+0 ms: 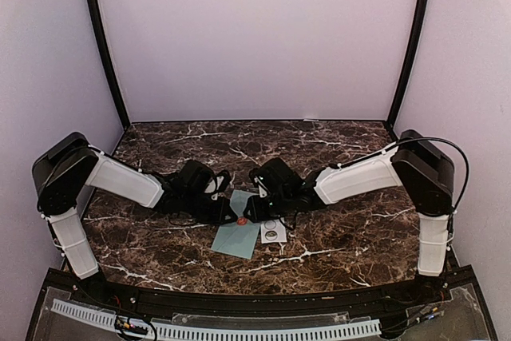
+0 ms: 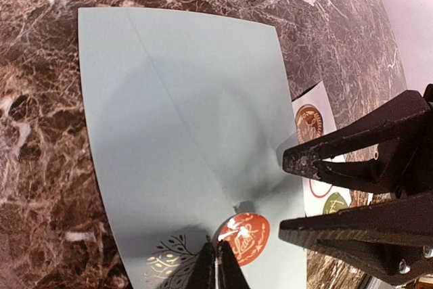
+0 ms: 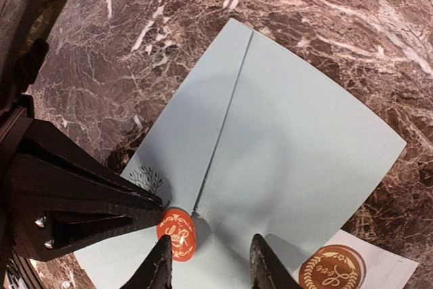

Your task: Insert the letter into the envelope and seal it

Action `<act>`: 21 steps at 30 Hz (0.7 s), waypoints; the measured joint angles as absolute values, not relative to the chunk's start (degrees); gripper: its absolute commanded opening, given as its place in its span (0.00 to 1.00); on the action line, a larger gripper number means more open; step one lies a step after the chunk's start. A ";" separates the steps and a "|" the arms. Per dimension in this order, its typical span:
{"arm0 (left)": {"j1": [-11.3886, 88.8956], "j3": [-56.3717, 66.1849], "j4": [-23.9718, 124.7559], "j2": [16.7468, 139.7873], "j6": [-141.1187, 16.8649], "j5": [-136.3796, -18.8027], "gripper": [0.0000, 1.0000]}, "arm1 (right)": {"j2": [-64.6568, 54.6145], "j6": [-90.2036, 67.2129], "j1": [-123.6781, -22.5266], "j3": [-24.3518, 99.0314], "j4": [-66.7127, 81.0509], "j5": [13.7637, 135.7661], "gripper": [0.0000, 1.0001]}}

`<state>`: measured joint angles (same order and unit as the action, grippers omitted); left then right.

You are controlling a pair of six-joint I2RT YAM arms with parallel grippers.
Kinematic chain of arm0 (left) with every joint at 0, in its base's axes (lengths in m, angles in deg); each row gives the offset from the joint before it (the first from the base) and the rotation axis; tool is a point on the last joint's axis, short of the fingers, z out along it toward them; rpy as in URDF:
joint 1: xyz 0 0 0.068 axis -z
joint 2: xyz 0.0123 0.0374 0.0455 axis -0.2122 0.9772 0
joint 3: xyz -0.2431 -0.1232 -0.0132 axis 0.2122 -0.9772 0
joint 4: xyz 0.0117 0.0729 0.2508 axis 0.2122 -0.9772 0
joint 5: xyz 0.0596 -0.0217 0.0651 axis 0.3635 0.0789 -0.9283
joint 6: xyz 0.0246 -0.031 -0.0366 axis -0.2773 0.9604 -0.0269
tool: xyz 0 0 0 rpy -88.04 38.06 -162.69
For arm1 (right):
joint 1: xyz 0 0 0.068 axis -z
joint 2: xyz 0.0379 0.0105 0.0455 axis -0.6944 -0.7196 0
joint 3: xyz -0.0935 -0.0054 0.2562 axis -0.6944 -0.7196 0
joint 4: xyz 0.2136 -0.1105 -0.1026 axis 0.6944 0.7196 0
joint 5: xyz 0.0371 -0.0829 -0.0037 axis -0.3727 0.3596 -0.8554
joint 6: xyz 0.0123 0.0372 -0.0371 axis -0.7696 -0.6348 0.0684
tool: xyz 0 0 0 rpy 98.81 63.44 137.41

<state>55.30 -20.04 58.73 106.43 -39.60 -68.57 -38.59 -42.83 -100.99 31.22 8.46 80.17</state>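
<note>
The pale teal envelope (image 1: 235,239) lies flat on the marble table, flap side up with the flap folded down; it fills the left wrist view (image 2: 183,113) and the right wrist view (image 3: 291,147). The letter is hidden. A round red sticker (image 2: 245,238) sits at the flap's tip, and it also shows in the right wrist view (image 3: 177,233). My left gripper (image 2: 218,252) is shut, its tips pinching that sticker's edge. My right gripper (image 3: 211,240) is open just above the envelope, its jaws either side of the flap tip, beside the sticker.
A white strip of round stickers (image 1: 272,234) lies just right of the envelope, close under my right gripper; it also shows in the left wrist view (image 2: 318,120) and the right wrist view (image 3: 338,265). Both arms meet over the table's middle (image 1: 335,237).
</note>
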 measured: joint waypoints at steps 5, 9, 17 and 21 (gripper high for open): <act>55.45 -19.80 58.73 106.58 -39.62 -68.84 0.04 | -38.59 -40.25 -101.23 31.24 10.28 81.06 0.35; 55.56 -19.69 58.75 106.67 -39.62 -69.08 0.03 | -38.59 -38.57 -101.91 32.01 11.17 81.87 0.28; 55.63 -19.67 58.73 106.67 -39.62 -69.16 0.03 | -38.59 -37.35 -102.65 32.64 10.50 81.70 0.06; 55.63 -19.67 58.73 106.67 -39.62 -69.19 0.03 | -38.59 -37.67 -102.65 32.64 9.38 80.12 0.00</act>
